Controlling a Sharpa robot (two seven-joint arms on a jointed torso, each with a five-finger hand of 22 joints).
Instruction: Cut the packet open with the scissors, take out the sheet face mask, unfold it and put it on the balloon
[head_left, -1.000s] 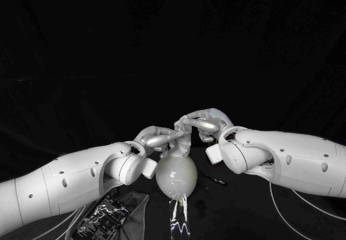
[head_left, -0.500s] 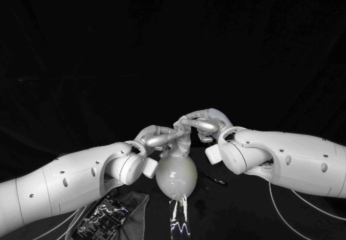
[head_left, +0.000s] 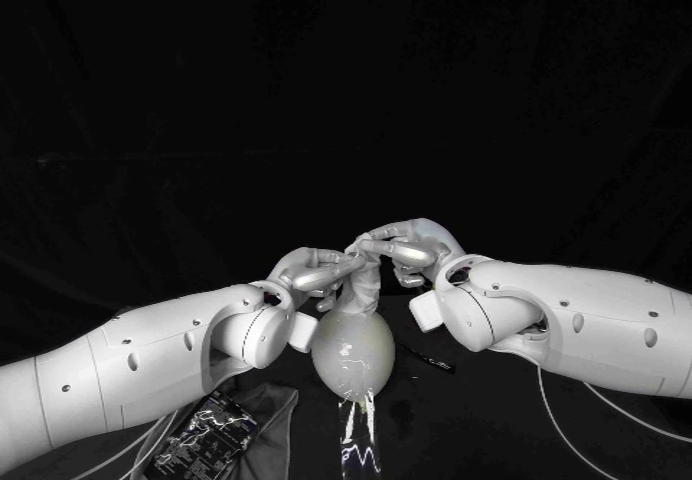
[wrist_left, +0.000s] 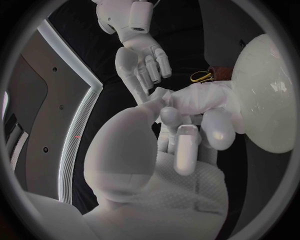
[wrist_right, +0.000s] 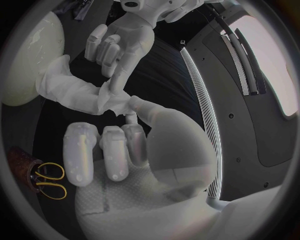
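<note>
Currently, the left hand (head_left: 310, 275) and right hand (head_left: 407, 250) each pinch the folded sheet mask (head_left: 358, 292) with their fingers (head_left: 387, 244), over the top of the balloon (head_left: 353, 350). Draw the hands apart slowly so it unfolds without tearing.

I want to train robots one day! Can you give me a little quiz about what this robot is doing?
1. True or false: the sheet mask is already spread flat over the balloon.
2. Fill in: the packet lies on the table on the robot's ___ side.
3. What do the left hand and the right hand hold between them? A) the scissors B) the packet C) the sheet mask

Key: 1 false, it is a bunched strip in the hands. 2 left. 3 C.
</note>
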